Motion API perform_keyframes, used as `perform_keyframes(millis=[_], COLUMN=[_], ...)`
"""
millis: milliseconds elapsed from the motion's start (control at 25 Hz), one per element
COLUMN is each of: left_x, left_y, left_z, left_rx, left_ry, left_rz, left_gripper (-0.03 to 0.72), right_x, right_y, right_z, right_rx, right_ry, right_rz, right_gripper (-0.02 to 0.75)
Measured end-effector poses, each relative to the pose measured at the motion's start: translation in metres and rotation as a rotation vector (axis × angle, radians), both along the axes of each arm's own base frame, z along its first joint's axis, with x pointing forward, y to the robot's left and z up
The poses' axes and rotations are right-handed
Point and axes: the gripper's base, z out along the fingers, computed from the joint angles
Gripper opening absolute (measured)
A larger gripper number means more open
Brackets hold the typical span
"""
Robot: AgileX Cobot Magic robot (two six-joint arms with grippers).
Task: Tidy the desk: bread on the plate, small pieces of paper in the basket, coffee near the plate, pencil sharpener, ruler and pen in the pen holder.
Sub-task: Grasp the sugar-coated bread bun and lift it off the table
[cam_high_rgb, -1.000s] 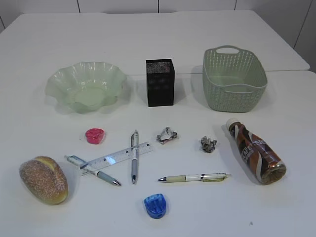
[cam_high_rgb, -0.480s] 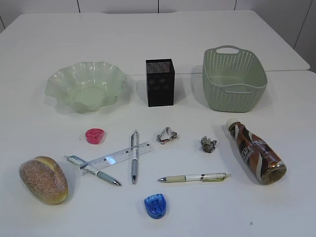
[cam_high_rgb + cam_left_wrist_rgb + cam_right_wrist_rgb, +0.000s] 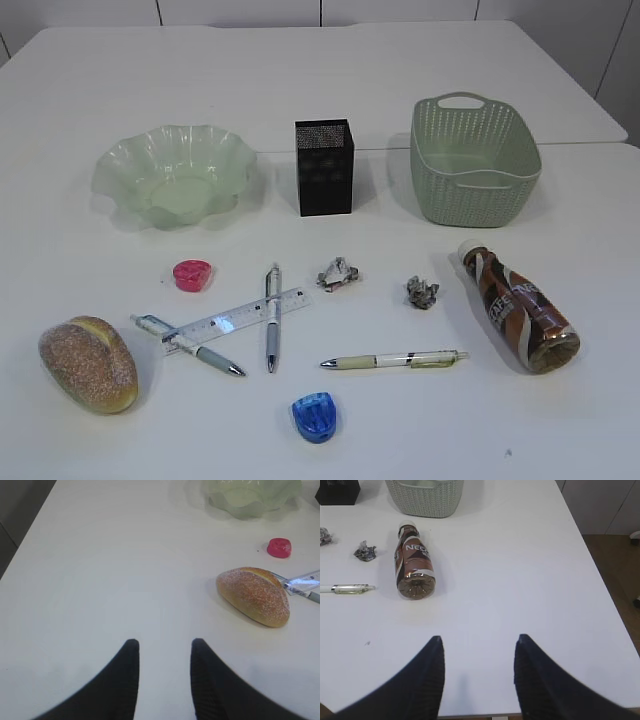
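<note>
On the white desk the bread lies at front left, below the wavy green plate. The black mesh pen holder stands mid-back, the woven basket to its right. Two small pieces of paper lie in the middle. The coffee lies on its side at right. A clear ruler crosses two pens; a third pen lies apart. A pink pencil sharpener and a blue one sit loose. My left gripper is open and empty, left of the bread. My right gripper is open and empty, near the coffee.
The desk's right edge runs close beside my right gripper, with floor beyond it. Its left edge shows in the left wrist view. A seam between two tabletops runs behind the basket.
</note>
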Motion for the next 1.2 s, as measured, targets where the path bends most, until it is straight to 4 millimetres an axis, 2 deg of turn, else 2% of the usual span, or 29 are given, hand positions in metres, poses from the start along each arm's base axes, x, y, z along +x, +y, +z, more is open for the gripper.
perform_keyframes(millis=[720, 1200], left_x=[0.0002, 0.0005], left_y=[-0.0018, -0.0070], left_z=[0.0000, 0.0005], left_rx=[-0.018, -0.078], left_ry=[-0.002, -0.010], left_rz=[-0.012, -0.133], left_gripper=[0.238, 0.238], right_x=[0.0000, 0.0002], right_y=[0.0000, -0.0003], right_z=[0.0000, 0.0000], right_rx=[0.000, 0.000], right_ry=[0.000, 0.000], right_rz=[0.000, 0.029], right_gripper=[0.370, 0.370])
